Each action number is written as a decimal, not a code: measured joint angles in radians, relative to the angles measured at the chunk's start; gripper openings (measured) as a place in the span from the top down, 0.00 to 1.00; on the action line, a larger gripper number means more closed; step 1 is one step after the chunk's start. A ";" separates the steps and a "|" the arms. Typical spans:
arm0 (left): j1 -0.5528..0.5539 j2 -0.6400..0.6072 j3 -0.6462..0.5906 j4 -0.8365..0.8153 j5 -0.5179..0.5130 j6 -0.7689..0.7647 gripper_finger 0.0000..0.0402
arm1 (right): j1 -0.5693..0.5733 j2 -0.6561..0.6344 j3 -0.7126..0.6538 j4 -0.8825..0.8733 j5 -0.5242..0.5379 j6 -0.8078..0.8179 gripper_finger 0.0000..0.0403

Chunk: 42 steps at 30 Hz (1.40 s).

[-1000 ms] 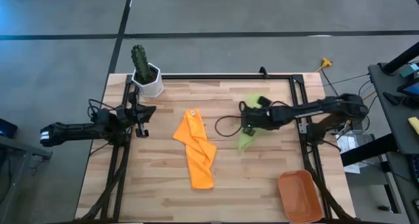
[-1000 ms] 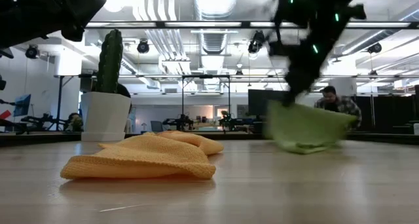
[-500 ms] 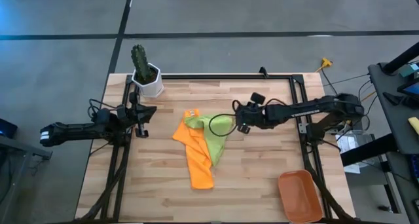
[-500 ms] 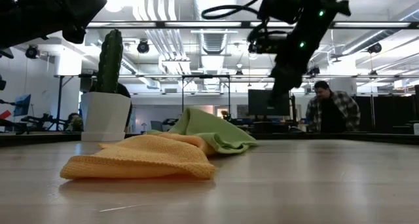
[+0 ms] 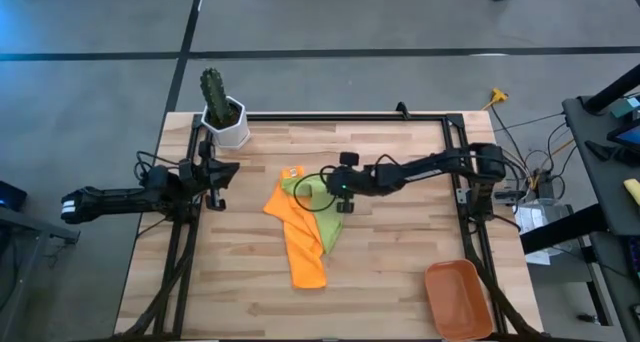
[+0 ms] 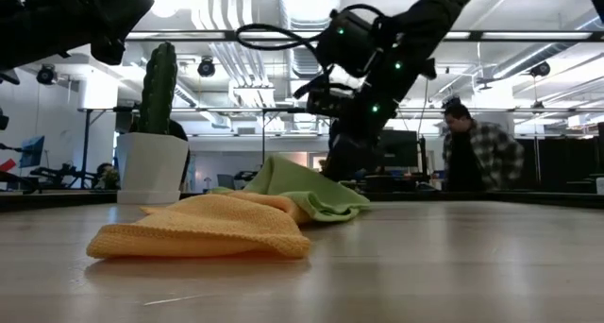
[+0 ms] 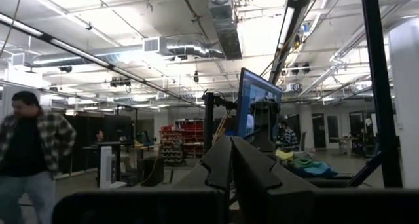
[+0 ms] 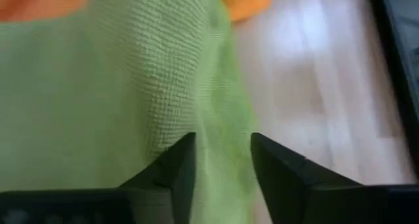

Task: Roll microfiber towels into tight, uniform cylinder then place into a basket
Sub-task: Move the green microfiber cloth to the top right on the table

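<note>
The lime green towel (image 5: pixel 318 208) lies crumpled, its left part draped over the far half of the orange towel (image 5: pixel 300 244), which lies flat mid-table. In the low view the green towel (image 6: pixel 316 193) rises behind the orange towel (image 6: pixel 208 229). My right gripper (image 5: pixel 336 189) is open low over the green towel's right part (image 8: pixel 131 86), one finger on either side of a raised fold. My left gripper (image 5: pixel 217 172) is shut on nothing and held above the table's left edge. The basket (image 5: pixel 457 298) sits at the near right corner. My right gripper comes at the green towel slanting down from the table's right. Its open fingers (image 8: pixel 171 166) straddle a raised fold of the cloth (image 8: pixel 219 129). Whether the fingertips touch the cloth, I cannot tell.
A white pot with a cactus (image 5: pixel 224 114) stands at the far left corner. A dark frame (image 5: pixel 345 117) runs along the table's far edge and both sides. Bare wood shows between the towels and the basket. A person (image 6: pixel 469 158) stands in the room behind.
My right gripper has carried the green towel toward the table's left, let it go onto the orange towel's far part, and moved further left and lower over it. The green towel, which was hanging from the gripper, now lies crumpled across the orange one.
</note>
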 joint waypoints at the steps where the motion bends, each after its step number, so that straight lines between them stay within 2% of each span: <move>1: 0.000 0.002 0.000 0.000 0.000 0.000 1.00 | 0.001 0.004 0.008 0.002 -0.017 0.005 0.59; 4: 0.000 0.000 0.000 0.000 0.000 0.000 1.00 | 0.001 0.007 0.031 0.004 -0.033 0.032 0.49; 7: 0.000 0.000 0.000 -0.002 0.000 0.000 1.00 | -0.003 0.013 0.031 0.003 -0.017 0.051 0.44; 14: 0.000 0.002 0.000 -0.001 0.000 -0.001 1.00 | -0.014 0.007 -0.076 -0.079 -0.012 0.063 0.50; 17: 0.000 0.004 0.000 -0.002 0.000 -0.001 1.00 | -0.030 -0.001 -0.116 -0.215 0.142 0.109 0.53; 20: 0.000 0.004 0.000 -0.002 0.000 -0.001 1.00 | -0.047 -0.002 -0.140 -0.453 0.432 0.194 0.56; 23: 0.000 0.003 0.000 -0.002 0.000 -0.002 1.00 | -0.061 -0.021 -0.139 -0.729 0.688 0.397 0.57; 24: 0.000 0.003 0.000 -0.001 0.001 -0.002 1.00 | -0.070 -0.047 -0.127 -0.814 0.733 0.476 0.57; 26: 0.000 0.003 0.000 -0.001 0.000 -0.002 1.00 | -0.085 -0.091 -0.119 -0.962 0.758 0.614 0.57; 29: 0.000 0.003 0.000 0.000 0.000 -0.002 1.00 | -0.091 -0.180 -0.120 -1.002 0.752 0.694 0.56; 32: 0.000 0.004 0.000 0.000 0.000 -0.002 1.00 | -0.082 -0.302 -0.126 -0.905 0.675 0.636 0.57; 38: 0.000 0.004 -0.001 0.000 0.000 -0.003 1.00 | -0.113 -0.506 -0.227 -0.417 0.129 0.429 0.61; 42: 0.000 0.006 -0.001 -0.001 0.001 -0.028 1.00 | -0.195 -0.547 -0.303 -0.347 -0.024 0.427 0.66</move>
